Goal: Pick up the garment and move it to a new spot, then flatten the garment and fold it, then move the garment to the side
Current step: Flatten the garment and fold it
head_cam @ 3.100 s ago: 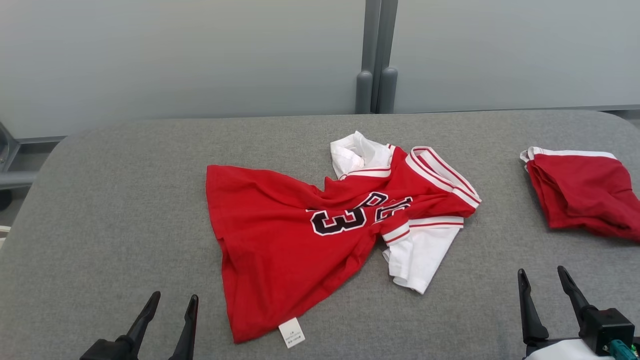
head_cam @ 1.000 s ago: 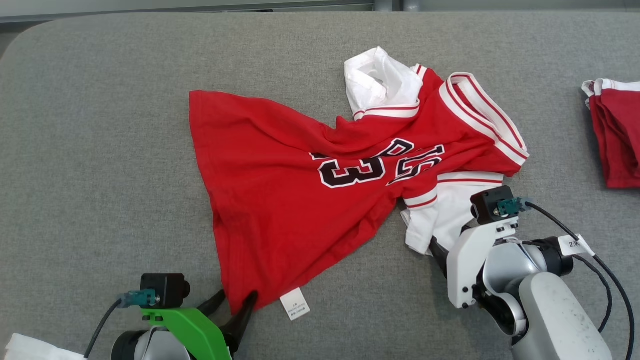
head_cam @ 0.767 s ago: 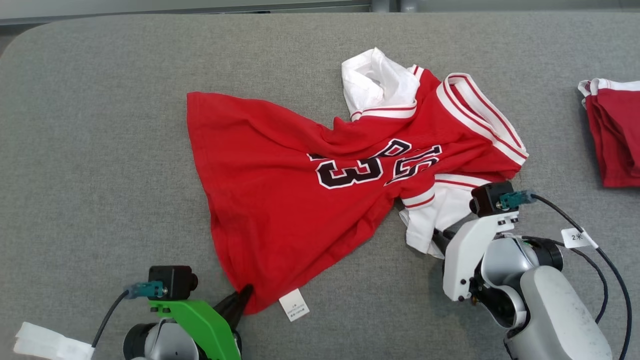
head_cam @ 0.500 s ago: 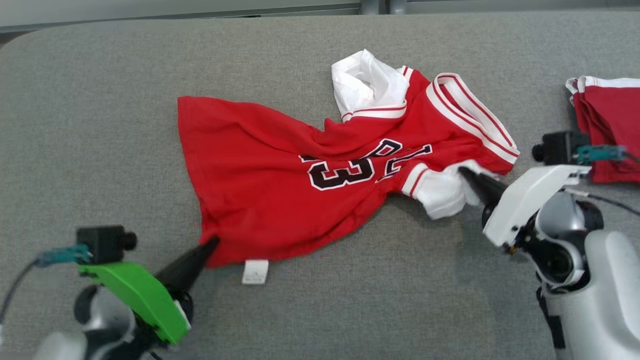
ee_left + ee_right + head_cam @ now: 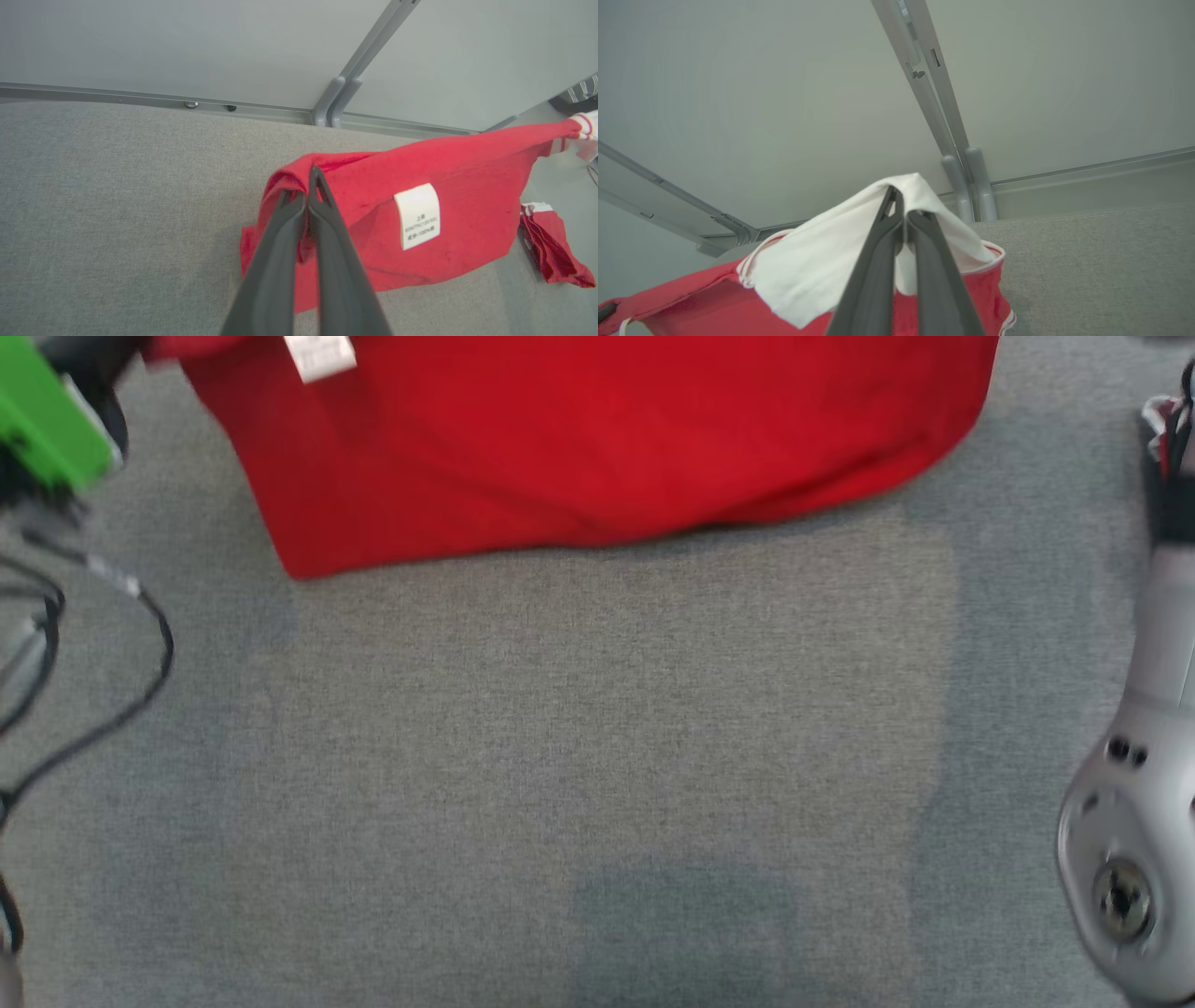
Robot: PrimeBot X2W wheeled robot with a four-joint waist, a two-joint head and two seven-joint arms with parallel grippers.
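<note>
The garment (image 5: 579, 439), a red jersey with white sleeves, hangs lifted across the top of the head view, its lower edge trailing on the grey table (image 5: 597, 756). In the left wrist view my left gripper (image 5: 310, 186) is shut on the garment's (image 5: 420, 219) red hem corner, close to the white care label (image 5: 417, 215). My right gripper (image 5: 899, 205) is shut on a white sleeve (image 5: 822, 261), seen in the right wrist view, with the red body (image 5: 714, 303) hanging below it. The cloth stretches between the two grippers.
A second red garment (image 5: 551, 252) lies crumpled on the table at the right of the left wrist view. Grey wall panels and a post (image 5: 966, 186) stand behind the table. My right forearm (image 5: 1130, 821) fills the head view's right edge; cables (image 5: 84, 644) hang at its left.
Both grippers closed on the garment, the left on the hem corner and the right on the white sleeve, and lifted it off the table. The head camera has tilted down.
</note>
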